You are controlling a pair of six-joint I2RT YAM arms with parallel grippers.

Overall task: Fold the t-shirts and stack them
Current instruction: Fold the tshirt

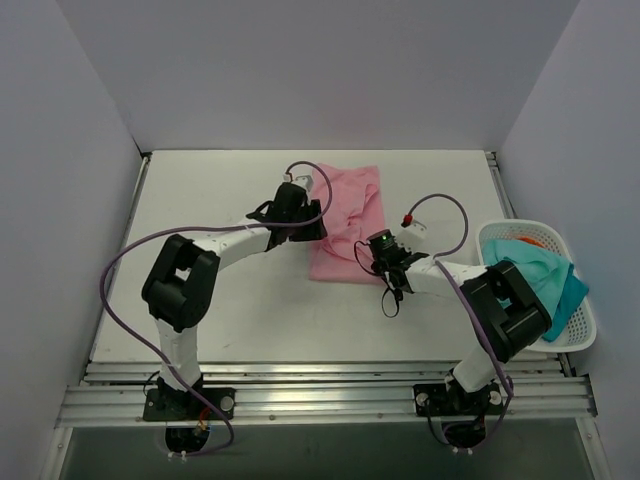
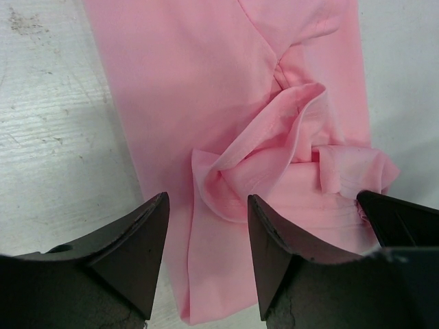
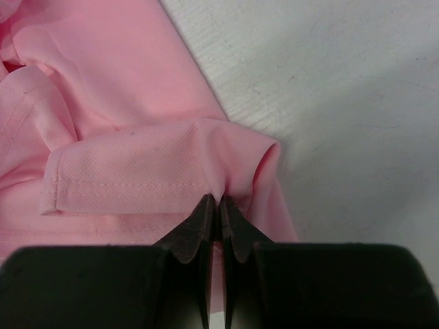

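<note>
Top view: pink t-shirt (image 1: 345, 215) lies part-folded at mid-counter (image 1: 220, 320), long axis running near to far with a slight slant. Left claw (image 1: 308, 222) sits over its left edge, right claw (image 1: 375, 252) at its near right corner, so each arm has its own side of the cloth. A white basket (image 1: 520, 226) at the counter's right edge holds teal cloth (image 1: 540, 270), well apart from the pink one. Left wrist view: claw spread, nothing between the fingers (image 2: 130, 253). The shirt's left edge runs away straight ahead, with a rumpled sleeve bunched just beyond the gap and a little right of it. Right wrist view: claw pressed together, pinching a hemmed fold at the shirt's edge. The cloth spreads ahead and to the left, bare counter to the right. Judgement: the coming fold likely runs across that long axis. The right corner is secured, but the left claw is above the cloth and has no grip, so it likely must drop and close on its edge before both can carry the fold over.
</note>
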